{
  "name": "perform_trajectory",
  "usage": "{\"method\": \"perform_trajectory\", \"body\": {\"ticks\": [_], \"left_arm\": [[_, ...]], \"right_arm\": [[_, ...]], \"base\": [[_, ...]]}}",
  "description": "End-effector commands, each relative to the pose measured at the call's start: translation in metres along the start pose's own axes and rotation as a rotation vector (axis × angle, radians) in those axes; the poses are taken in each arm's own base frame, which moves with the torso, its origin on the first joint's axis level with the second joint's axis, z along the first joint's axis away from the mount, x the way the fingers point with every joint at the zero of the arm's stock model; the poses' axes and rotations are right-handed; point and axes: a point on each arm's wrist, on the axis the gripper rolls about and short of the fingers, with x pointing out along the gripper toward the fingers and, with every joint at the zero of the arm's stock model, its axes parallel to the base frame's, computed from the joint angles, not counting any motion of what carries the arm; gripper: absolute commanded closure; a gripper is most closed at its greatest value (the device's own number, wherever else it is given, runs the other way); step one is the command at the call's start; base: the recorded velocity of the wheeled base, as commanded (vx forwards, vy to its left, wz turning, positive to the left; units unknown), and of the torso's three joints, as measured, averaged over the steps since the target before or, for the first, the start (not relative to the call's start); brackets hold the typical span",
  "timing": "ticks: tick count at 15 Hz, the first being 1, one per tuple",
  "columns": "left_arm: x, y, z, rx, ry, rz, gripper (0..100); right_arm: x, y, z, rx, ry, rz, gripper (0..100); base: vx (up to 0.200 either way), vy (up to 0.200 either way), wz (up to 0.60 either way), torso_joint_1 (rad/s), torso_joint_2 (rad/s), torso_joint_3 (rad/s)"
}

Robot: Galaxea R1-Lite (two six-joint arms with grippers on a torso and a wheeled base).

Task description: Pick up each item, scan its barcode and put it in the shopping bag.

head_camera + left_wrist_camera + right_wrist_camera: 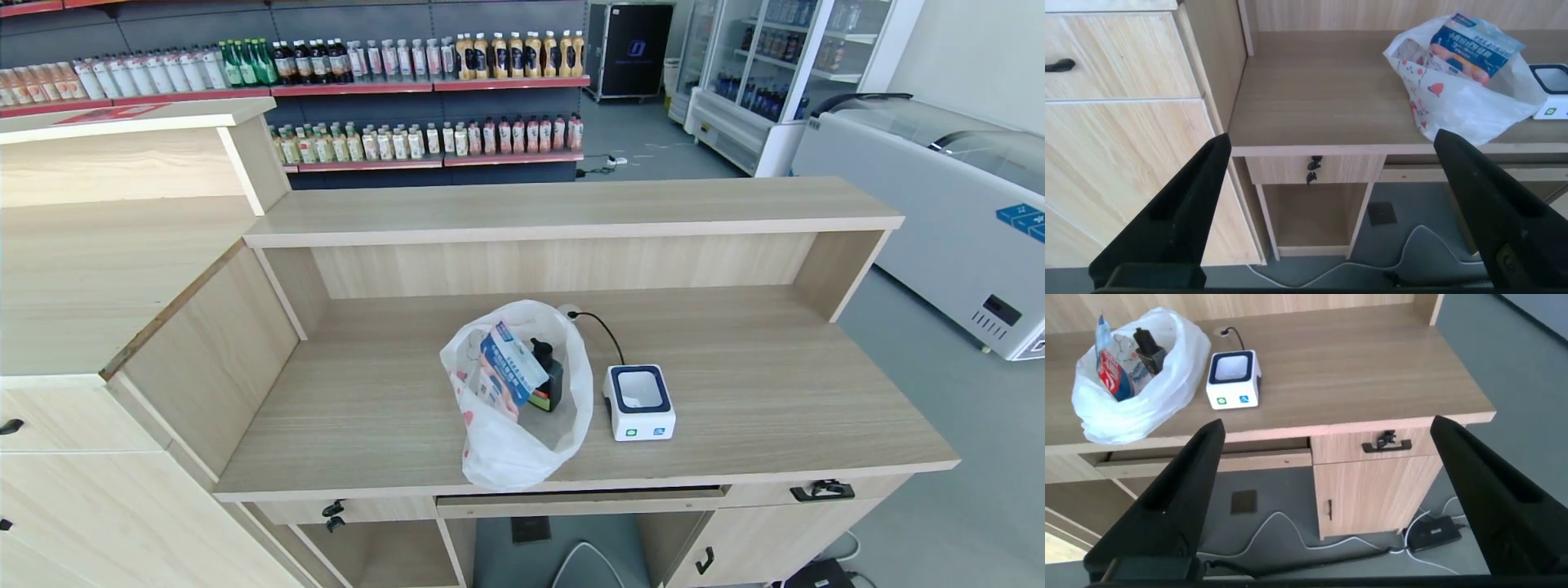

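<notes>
Pale wood-grain table (pixel 735 392) with a raised back ledge stretches across the head view. Near its middle, close to the front edge, sits a thin white plastic shopping bag (pixel 506 461) with its mouth open upward. Inside the bag a blue-and-white rectangular packet (pixel 510 367) leans at a tilt. Just beside the packet, on the robot's right, a dark bottle with a black pump top (pixel 545 377) stands upright.

A small white box-shaped barcode scanner with a dark blue frame around its window (pixel 639 402) stands on the table just beside the bag, on the robot's right. A thin black cable (pixel 602 328) curves from the scanner back toward the rear of the table top.

The left claw (pixel 1331 143) hangs in front of the table toward its left end, higher than the table top. Its two black fingers are spread wide with nothing between them. Past them is a shallow drawer with a small black lock (pixel 1310 170).

The right claw (pixel 1327 425) hangs in front of the table's right end, also above the top. Its fingers are parted wide and hold nothing. Past them is a cabinet front with a black handle (pixel 1386 441).

Behind the table, red-edged store shelves (pixel 424 84) carry rows of bottles. A white chest freezer (pixel 939 237) stands on the robot's right.
</notes>
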Motion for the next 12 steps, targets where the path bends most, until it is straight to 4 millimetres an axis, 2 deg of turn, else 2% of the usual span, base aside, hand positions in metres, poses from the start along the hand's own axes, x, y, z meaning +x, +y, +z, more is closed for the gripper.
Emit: {"method": "perform_trajectory", "body": {"ticks": [1, 12], "left_arm": [[0.0, 0.0, 0.0, 0.0, 0.0, 0.0, 0], [0.0, 0.0, 0.0, 0.0, 0.0, 0.0, 0]], "right_arm": [[0.0, 0.0, 0.0, 0.001, 0.0, -0.001, 0], [0.0, 0.0, 0.0, 0.0, 0.0, -0.001, 0]], "base": [[0.0, 0.0, 0.0, 0.0, 0.0, 0.0], [0.0, 0.0, 0.0, 0.0, 0.0, 0.0]]}}
